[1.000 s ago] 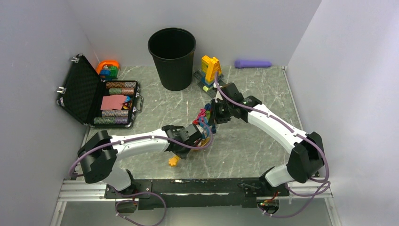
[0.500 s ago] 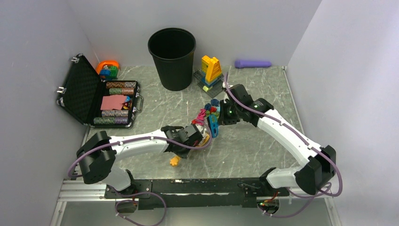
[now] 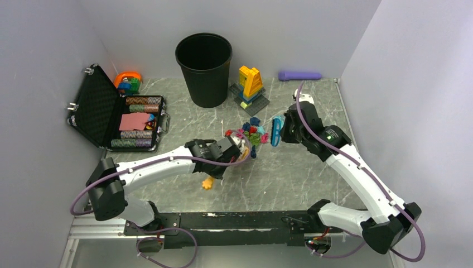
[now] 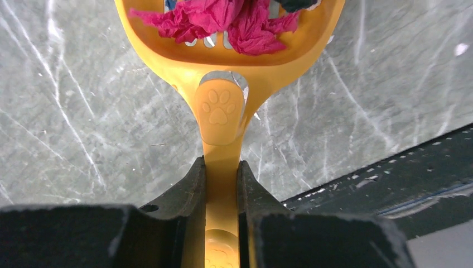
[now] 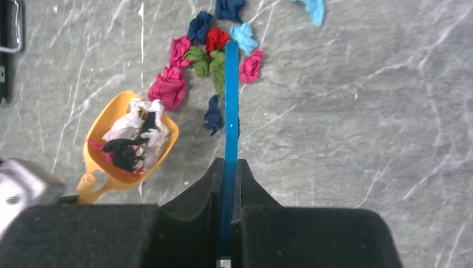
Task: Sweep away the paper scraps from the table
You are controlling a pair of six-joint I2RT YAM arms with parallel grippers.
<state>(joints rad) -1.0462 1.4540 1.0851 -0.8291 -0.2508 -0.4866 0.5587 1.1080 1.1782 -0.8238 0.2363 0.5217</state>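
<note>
One table: the large grey marble-veined table [image 3: 312, 173] carries all I need, near its middle.
Scraps: crumpled pink, blue, green, teal and red paper scraps [image 5: 196, 56] lie clustered on the table between my two tools. White, dark and pink wads already sit in the scoop.
Scoop: the orange-yellow plastic scoop [image 4: 218, 106] lies left of the cluster with its mouth toward it. The left gripper [image 4: 221, 170] pinches its handle.
Brush: the slim blue hand brush [image 5: 230, 95] is clamped in the right gripper [image 5: 228, 167] and points straight out, long axis across the sweep path. Most wads lie on its scoop side; one pink and one teal lie beyond.
Nearer arm: the right, I judge.
Hidden: I cannot tell whether the bristles touch the table, and the left wrist view cuts off the scoop's lip.
</note>
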